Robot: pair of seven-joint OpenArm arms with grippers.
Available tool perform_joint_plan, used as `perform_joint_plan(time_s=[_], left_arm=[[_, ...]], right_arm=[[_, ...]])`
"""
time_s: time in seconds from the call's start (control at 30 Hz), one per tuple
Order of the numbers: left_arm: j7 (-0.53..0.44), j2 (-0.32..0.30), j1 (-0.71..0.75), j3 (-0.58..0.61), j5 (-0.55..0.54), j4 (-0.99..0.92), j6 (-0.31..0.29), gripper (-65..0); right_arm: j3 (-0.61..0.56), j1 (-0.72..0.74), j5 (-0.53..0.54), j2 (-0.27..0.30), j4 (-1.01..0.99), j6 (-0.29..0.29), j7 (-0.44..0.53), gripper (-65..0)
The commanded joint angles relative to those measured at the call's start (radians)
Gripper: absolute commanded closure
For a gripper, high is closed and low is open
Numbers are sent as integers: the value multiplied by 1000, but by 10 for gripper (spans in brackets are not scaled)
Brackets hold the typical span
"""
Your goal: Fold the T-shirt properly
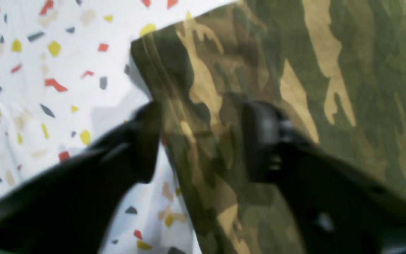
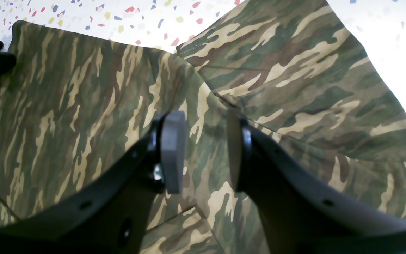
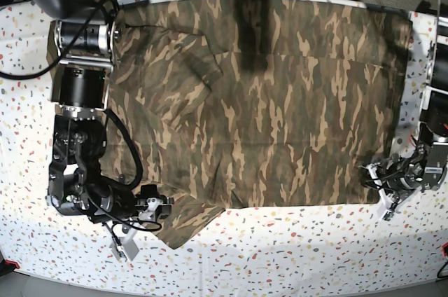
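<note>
T-shirt point(image 3: 266, 108) between left fingers point(image 1: 146, 141)

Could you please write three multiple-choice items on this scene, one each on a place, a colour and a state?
1. Where does the camouflage cloth T-shirt lie?
A. Spread on the speckled white tablecloth
B. Hanging from a rack
C. Inside a box

2. Which colours are the flecks on the tablecloth?
A. Only pink
B. Red, yellow and grey
C. Only green

3. How does the left end effector stand?
A. Shut tight on nothing
B. Holding a cup
C. Fingers apart, with the shirt's edge between them

Answers:
1. A, since the base view shows the shirt flat on the cloth.
2. B, as the left wrist view shows those flecks.
3. C, as the left wrist view shows a gap with fabric in it.
</note>
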Motion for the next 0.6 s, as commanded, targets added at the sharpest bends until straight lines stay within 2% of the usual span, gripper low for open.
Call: perform_joint_plan(time_s=[0.0, 0.07, 0.3, 0.43, 0.57], left_arm=[[-19, -11, -35, -6, -7, 21, 3, -451], [-34, -11, -35, -6, -8, 23, 3, -455], [-192, -12, 0, -6, -18, 23, 3, -451], [-436, -11, 71, -6, -3, 23, 3, -451], [-426, 3, 130, -93, 104, 23, 4, -451]], right_arm=[[2, 35, 13, 3, 19, 10, 16, -212], [2, 35, 13, 3, 19, 10, 16, -212], [2, 35, 13, 3, 19, 10, 15, -212], [2, 35, 12, 3, 19, 10, 15, -212], [2, 35, 12, 3, 19, 10, -2, -212]])
